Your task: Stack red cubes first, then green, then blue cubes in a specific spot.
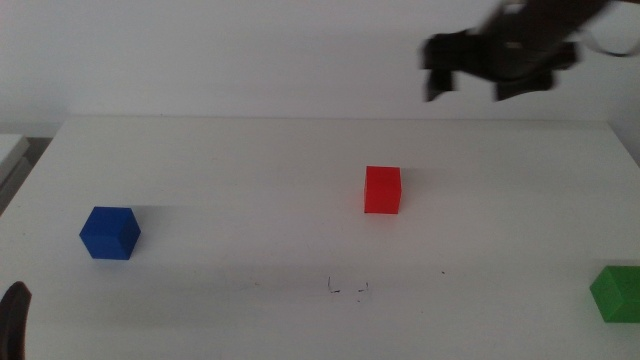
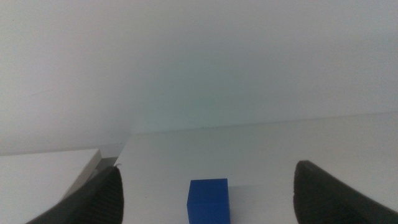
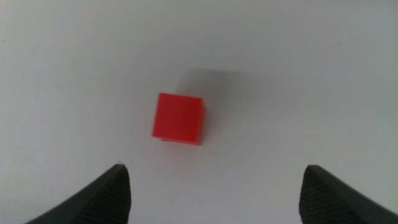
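Cubes first: I count three on my feed, one of each colour, all the same size and all resting on the white table [image 1: 250, 160], well apart from one another. One red cube [image 1: 382, 190] sits a little right of centre in the middle view. One blue cube [image 1: 109, 233] sits at the left of the frame, turned so a corner faces the camera. One green cube [image 1: 618, 293] sits at the lower right, partly cut off by the frame edge. None is stacked on another.

Going by size, the table fills most of the middle view. Next comes the right gripper [image 1: 470, 85], dark and blurred in the upper right of the frame, up above the table's far edge and beyond the red cube. In my right wrist view its two jaws stand wide apart with nothing between them, and the red cube [image 3: 178, 118] lies on the bare tabletop ahead, touching neither jaw. I see only a dark sliver of the left gripper [image 1: 14, 318] at the lower left corner of the middle view; in my left wrist view its jaws are also spread and empty, with the blue cube [image 2: 209, 200] on the table ahead of them.

Smallest are the pen marks [image 1: 348, 289], faint thin black corner brackets below the red cube, near bottom centre, with no cube on them.
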`<state>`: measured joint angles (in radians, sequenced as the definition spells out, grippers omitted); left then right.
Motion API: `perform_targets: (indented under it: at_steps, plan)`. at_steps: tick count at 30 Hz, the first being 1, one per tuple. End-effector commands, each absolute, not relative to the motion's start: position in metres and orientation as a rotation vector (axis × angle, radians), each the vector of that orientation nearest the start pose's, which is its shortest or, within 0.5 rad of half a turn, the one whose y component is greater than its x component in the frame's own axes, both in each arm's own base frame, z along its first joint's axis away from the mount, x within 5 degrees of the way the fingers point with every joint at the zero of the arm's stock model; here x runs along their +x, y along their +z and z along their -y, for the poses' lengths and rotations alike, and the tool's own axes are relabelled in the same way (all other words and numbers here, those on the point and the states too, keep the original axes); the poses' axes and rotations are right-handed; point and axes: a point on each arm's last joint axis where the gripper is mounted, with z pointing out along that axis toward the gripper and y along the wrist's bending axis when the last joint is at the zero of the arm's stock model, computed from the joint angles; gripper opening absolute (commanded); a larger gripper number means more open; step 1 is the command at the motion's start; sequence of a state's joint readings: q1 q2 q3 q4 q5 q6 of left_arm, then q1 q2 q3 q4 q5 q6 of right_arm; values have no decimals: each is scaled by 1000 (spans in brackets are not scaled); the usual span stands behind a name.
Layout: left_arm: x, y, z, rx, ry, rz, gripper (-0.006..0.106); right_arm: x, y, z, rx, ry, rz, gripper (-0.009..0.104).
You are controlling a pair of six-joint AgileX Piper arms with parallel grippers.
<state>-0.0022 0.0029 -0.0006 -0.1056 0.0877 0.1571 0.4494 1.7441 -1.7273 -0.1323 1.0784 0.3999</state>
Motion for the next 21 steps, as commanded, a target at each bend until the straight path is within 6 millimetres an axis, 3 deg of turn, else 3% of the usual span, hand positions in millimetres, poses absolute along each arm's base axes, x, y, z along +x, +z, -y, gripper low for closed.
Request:
perform_targets:
  at_steps: [1, 7, 15, 21]
  plan:
    - [56, 206, 1, 57, 31, -1559, 94, 363, 351, -174, -63, 116, -2628, 80]
    - [56, 206, 1, 57, 31, -1559, 94, 394, 310, -217, -66, 98, -2709, 80]
    - [56, 206, 1, 57, 31, -1559, 94, 421, 253, -229, -15, 40, -2774, 80]
    - [56, 206, 1, 58, 31, -1561, 94, 431, 229, -234, 20, 26, -2769, 80]
